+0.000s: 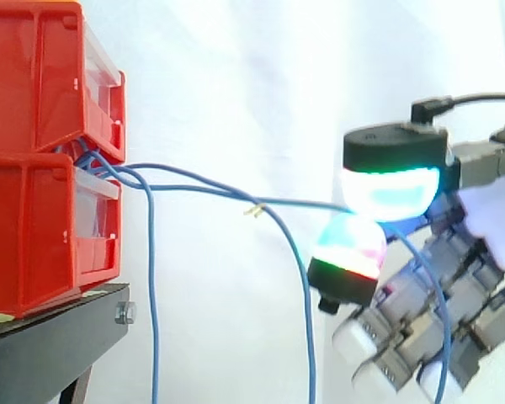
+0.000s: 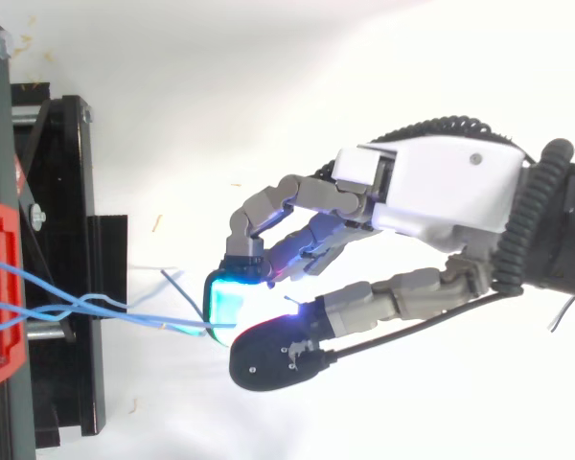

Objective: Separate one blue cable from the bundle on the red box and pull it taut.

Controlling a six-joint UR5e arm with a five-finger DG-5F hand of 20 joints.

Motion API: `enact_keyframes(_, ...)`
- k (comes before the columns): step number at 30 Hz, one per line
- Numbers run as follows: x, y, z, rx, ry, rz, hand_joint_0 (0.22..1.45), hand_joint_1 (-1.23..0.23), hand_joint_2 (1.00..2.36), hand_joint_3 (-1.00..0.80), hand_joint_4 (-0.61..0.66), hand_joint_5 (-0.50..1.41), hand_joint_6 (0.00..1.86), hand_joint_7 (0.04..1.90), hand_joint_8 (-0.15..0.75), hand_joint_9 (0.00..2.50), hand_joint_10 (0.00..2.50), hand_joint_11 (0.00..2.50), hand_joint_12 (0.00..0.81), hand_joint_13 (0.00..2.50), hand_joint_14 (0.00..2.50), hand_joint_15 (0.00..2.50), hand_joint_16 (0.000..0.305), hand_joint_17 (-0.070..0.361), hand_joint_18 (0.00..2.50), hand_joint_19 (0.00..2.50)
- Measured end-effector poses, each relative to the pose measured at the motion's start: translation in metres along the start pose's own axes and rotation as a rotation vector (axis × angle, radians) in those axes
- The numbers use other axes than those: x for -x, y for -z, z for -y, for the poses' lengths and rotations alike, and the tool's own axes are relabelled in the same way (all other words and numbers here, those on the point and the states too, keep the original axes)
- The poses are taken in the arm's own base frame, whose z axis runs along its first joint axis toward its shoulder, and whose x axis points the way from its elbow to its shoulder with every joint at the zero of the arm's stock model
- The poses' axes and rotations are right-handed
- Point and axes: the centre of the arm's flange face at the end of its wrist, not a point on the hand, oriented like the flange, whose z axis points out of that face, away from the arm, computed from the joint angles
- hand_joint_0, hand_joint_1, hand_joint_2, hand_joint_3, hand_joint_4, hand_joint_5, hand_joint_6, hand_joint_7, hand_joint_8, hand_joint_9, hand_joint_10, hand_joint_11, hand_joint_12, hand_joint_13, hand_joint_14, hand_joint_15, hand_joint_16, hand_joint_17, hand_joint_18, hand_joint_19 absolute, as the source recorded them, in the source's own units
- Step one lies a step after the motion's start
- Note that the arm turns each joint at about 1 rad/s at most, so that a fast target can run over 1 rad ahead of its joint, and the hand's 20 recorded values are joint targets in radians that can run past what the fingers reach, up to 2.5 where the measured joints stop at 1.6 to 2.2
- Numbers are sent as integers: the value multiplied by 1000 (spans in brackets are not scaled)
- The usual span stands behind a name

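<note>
- Pinching one blue cable (image 1: 307, 203) between two glowing pads (image 1: 391, 189), the hand (image 2: 431, 187) sits well right of the red bins (image 1: 34, 227).
- In the side view, the upper pad glows cyan and green and the lower one magenta and green, and they close on the cable partway along.
- The other fingers are curled lower down, away from the pinch.
- The cable runs nearly straight and almost level from the bundle (image 1: 97, 160) to the pads.
- The bundle comes out of the gap between the two stacked bins.
- Loose cables (image 1: 151, 320) from the same bundle hang down slack, one just beside the black stand (image 1: 50, 337) and another nearer the hand.
- A white curtain (image 1: 236, 84) hangs behind.
</note>
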Motion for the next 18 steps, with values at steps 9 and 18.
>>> enact_keyframes(9, -8, -19, 22, 133, -56, -21, 607, -789, 1019, -112, -42, -52, 893, 1047, 206, 829, 3, 78, 336, 639, 10, 233, 52, 117, 561, 543)
enact_keyframes(18, -17, -33, 13, 305, -117, -43, 606, -786, 1019, -113, -35, -52, 893, 1054, 211, 840, 3, 91, 341, 652, 10, 238, 53, 119, 572, 550)
